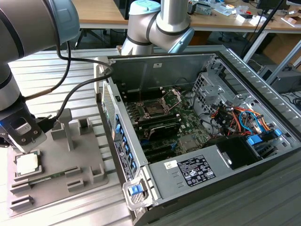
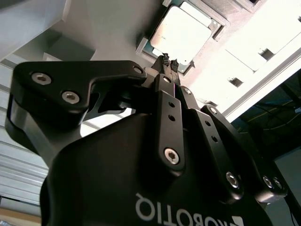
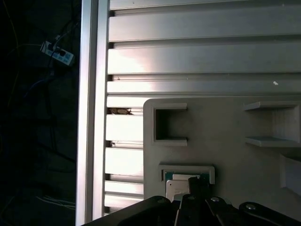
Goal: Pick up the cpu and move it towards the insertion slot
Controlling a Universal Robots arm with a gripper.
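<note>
The cpu is a flat silvery square lying in a pocket at the left edge of the grey plastic tray. My gripper hangs just above and behind it. In the second wrist view the gripper has its black fingertips pressed together, shut with nothing between them, over the edge of the cpu. The first wrist view shows the cpu partly hidden behind the gripper. The insertion slot is a dark square socket on the motherboard inside the open computer case, with its metal bracket raised.
The open computer case lies at the exterior view's right of the tray, its side wall between the tray and the motherboard. Upright grey posts stand on the tray. Black cables trail from the arm. Everything rests on a ribbed aluminium table.
</note>
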